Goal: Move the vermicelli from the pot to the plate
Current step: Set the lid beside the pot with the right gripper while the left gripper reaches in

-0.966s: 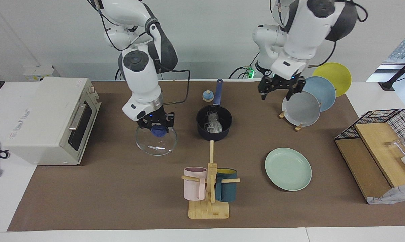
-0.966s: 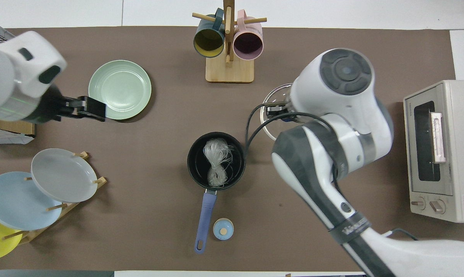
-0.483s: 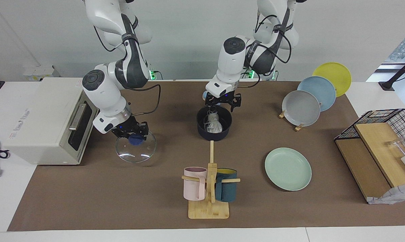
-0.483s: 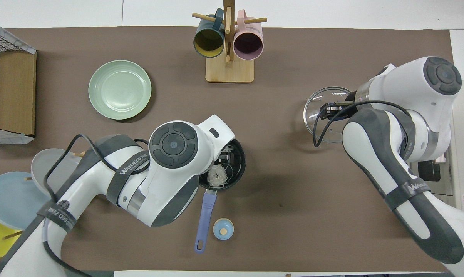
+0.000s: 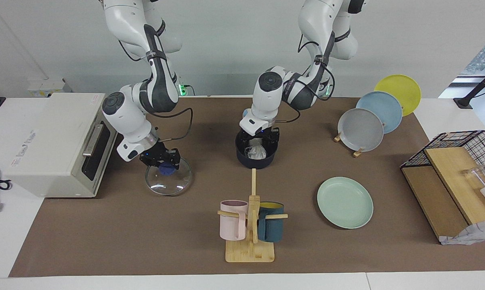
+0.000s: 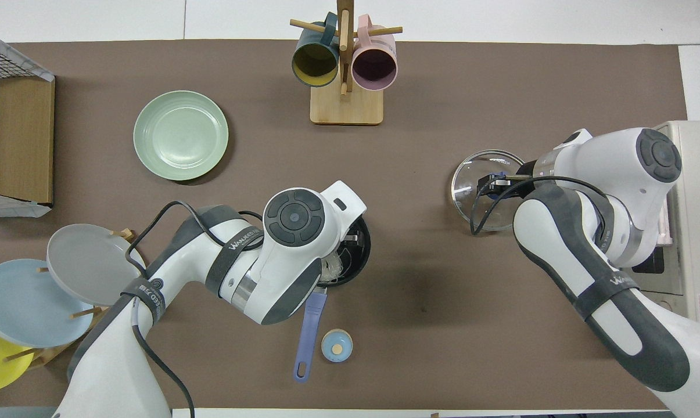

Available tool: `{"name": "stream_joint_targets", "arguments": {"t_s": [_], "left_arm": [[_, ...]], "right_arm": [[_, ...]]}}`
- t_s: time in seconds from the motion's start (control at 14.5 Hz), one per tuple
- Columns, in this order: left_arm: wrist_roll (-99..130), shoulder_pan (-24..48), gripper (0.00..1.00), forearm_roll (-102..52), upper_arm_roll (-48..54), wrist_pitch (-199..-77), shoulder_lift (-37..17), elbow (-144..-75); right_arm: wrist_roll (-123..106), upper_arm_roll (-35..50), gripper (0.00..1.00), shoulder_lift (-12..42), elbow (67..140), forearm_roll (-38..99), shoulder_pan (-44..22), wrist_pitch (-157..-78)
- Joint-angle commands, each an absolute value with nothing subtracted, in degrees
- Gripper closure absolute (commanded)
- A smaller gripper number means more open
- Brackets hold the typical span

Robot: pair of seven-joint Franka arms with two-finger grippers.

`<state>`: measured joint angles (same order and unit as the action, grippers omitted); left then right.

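Since half a second ago, in the facing view the left gripper (image 5: 260,139) comes lower into the pot (image 5: 256,155), its fingers apart around the top of the vermicelli (image 5: 257,152), so the grasp seems close but not closed. The right gripper (image 5: 164,164) stays clamped on the glass lid (image 5: 168,181) near the oven (image 5: 61,141), now lower, toward the table. In the overhead view the left arm hides most of the pot (image 6: 350,255); the plate (image 6: 180,134) lies bare toward the left arm's end, and the mug stand (image 6: 345,87) stands aside of the way.
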<state>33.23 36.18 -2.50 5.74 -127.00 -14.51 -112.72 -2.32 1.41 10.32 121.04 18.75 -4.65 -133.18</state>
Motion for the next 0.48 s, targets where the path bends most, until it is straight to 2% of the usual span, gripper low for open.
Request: {"name": "stream_joint_targets", "arguments": {"t_s": [0.0, 0.07, 0.14, 0.21, 0.28, 0.34, 0.41], "left_arm": [[33.58, 37.53, 0.0, -3.25, 4.66, -129.72, -15.64, -113.64], [33.4, 37.62, 0.09, -3.25, 4.57, -130.16, -16.17, -113.64], [33.14, 37.53, 0.27, -3.25, 4.57, -129.99, -16.17, -113.64], [33.05, 37.53, 0.55, -3.25, 4.57, -129.82, -16.17, -113.47], [32.96, 37.53, 0.86, -3.16, 4.57, -129.81, -16.17, -113.47], [32.35, 37.53, 1.0, -2.9, 4.48, -129.81, -16.17, -113.38], [31.82, 37.53, 1.0, -2.9, 4.48, -129.47, -16.17, -112.94]], "right_arm": [[-6.23, 2.02, 0.46, 8.26, 124.54, 21.18, -3.25, -134.65], [-6.5, 2.02, 0.37, 8.35, 124.8, 21.18, -2.56, -135.08], [-6.33, 2.02, 0.32, 8.35, 124.8, 21.18, -2.64, -135.09], [-6.15, 2.02, 0.2, 8.26, 124.89, 21.18, -2.9, -135.09], [-5.8, 2.02, 0.0, 8.26, 124.98, 21.27, -3.07, -135.09], [-5.89, 2.02, 0.0, 8.35, 124.63, 21.18, -3.08, -135.0], [-6.24, 1.93, 0.0, 8.44, 123.93, 21.09, -3.08, -134.22]]}}
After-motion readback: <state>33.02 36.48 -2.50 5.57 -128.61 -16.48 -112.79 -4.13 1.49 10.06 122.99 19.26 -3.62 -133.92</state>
